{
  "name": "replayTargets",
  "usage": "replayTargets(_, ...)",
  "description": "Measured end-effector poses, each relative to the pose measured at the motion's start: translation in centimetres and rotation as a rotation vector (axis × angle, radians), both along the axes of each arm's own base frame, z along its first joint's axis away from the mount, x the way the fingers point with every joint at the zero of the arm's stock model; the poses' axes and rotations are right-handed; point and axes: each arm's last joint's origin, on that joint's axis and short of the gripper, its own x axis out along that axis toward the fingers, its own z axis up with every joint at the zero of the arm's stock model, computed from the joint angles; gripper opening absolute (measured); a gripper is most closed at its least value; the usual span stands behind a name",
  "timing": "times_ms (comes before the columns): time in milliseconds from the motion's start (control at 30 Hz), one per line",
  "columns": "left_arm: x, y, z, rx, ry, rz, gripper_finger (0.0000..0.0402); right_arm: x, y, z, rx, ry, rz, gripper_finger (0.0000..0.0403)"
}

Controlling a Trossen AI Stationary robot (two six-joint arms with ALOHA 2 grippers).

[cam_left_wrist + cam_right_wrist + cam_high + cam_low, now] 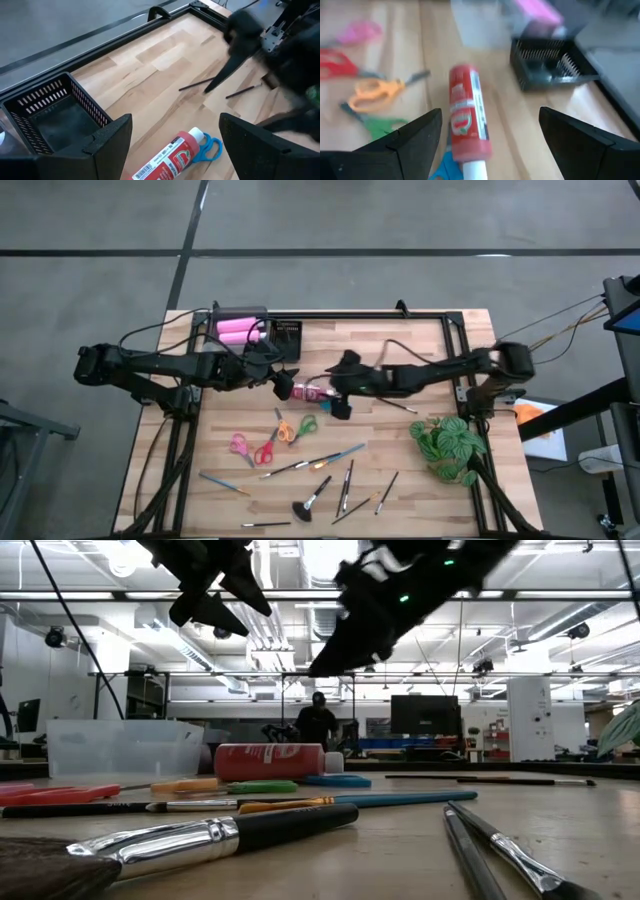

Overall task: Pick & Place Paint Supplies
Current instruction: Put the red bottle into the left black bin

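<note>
The red tube lies on its side on the wooden table, cap toward the right, next to blue-handled scissors. My left gripper hangs open above and just left of the tube. My right gripper hangs open above and just right of it. The wrist views show the tube on the boards below the open fingers, touched by neither. Two pink bottles lie in the clear tub at the far left. Scissors and brushes lie scattered toward the near edge.
A black slotted tray stands beside the clear tub at the far edge. A green leafy plant sits at the near right. A black metal frame rims the table. The red tube and a brush lie between tray and plant.
</note>
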Motion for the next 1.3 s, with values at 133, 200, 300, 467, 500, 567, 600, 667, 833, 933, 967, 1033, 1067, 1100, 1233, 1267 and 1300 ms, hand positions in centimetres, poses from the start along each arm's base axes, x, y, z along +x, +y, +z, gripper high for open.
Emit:
replayTargets(133, 0.0, 0.0, 0.0, 0.0, 0.004, 0.0, 0.0302, -3.4, 0.3, 0.6, -0.04, -0.176, 0.045, 0.0331)
replayTargets(200, 0.0, 0.0, 0.0, 0.0, 0.006, 0.0, 0.0302, -5.1, 0.4, 0.7, -0.034, -0.255, 0.073, 0.0331)
replayTargets(300, -0.1, 0.0, -0.1, 0.0, 0.011, 0.0, 0.0302, -7.7, 0.6, 1.0, -0.011, -0.351, 0.116, 0.0331)
replayTargets(467, -0.1, 0.0, -0.1, 0.0, 0.015, 0.0, 0.0302, -11.3, 0.4, 1.3, -0.021, -0.43, 0.108, 0.0331)
replayTargets(500, -0.1, 0.0, -0.1, 0.0, 0.016, 0.0, 0.0302, -11.9, 0.4, 1.3, -0.026, -0.439, 0.109, 0.0331)
replayTargets(567, -0.1, 0.0, -0.1, 0.001, 0.017, 0.001, 0.0302, -12.9, 0.4, 1.5, -0.042, -0.463, 0.114, 0.0331)
replayTargets(600, -0.1, 0.0, -0.1, 0.001, 0.018, 0.001, 0.0302, -13.4, 0.4, 1.5, -0.049, -0.472, 0.115, 0.0331)
replayTargets(667, -0.1, 0.0, -0.1, 0.001, 0.018, 0.001, 0.0302, -14.3, 0.4, 1.5, -0.052, -0.488, 0.115, 0.0331)
replayTargets(833, -0.1, 0.0, -0.1, 0.001, 0.019, 0.001, 0.0302, -16.0, 0.3, 1.0, -0.054, -0.517, 0.115, 0.0331)
replayTargets(933, -0.1, 0.0, -0.1, 0.001, 0.019, 0.001, 0.0302, -16.5, 0.3, 1.0, -0.055, -0.533, 0.114, 0.0331)
replayTargets(967, -0.1, 0.0, -0.1, 0.001, 0.019, 0.001, 0.0302, -16.6, 0.3, 1.0, -0.055, -0.537, 0.114, 0.0331)
replayTargets(1033, -0.1, 0.0, -0.1, 0.001, 0.019, 0.001, 0.0302, -16.8, 0.3, 1.0, -0.055, -0.543, 0.113, 0.0331)
replayTargets(1067, -0.1, 0.0, -0.1, 0.001, 0.019, 0.001, 0.0302, -16.8, 0.3, 1.0, -0.055, -0.543, 0.113, 0.0331)
replayTargets(1100, -0.1, 0.0, -0.1, 0.001, 0.019, 0.001, 0.0302, -16.8, 0.3, 0.9, -0.055, -0.541, 0.113, 0.0331)
replayTargets(1233, -0.1, 0.0, -0.1, 0.001, 0.019, 0.001, 0.0302, -16.8, 0.3, 0.9, -0.055, -0.54, 0.112, 0.0331)
replayTargets(1267, -0.1, 0.0, -0.1, 0.001, 0.019, 0.001, 0.0302, -16.8, 0.3, 0.9, -0.056, -0.539, 0.112, 0.0331)
replayTargets(1300, -0.1, 0.0, -0.1, 0.001, 0.019, 0.001, 0.0302, -16.8, 0.3, 0.8, -0.055, -0.537, 0.112, 0.033)
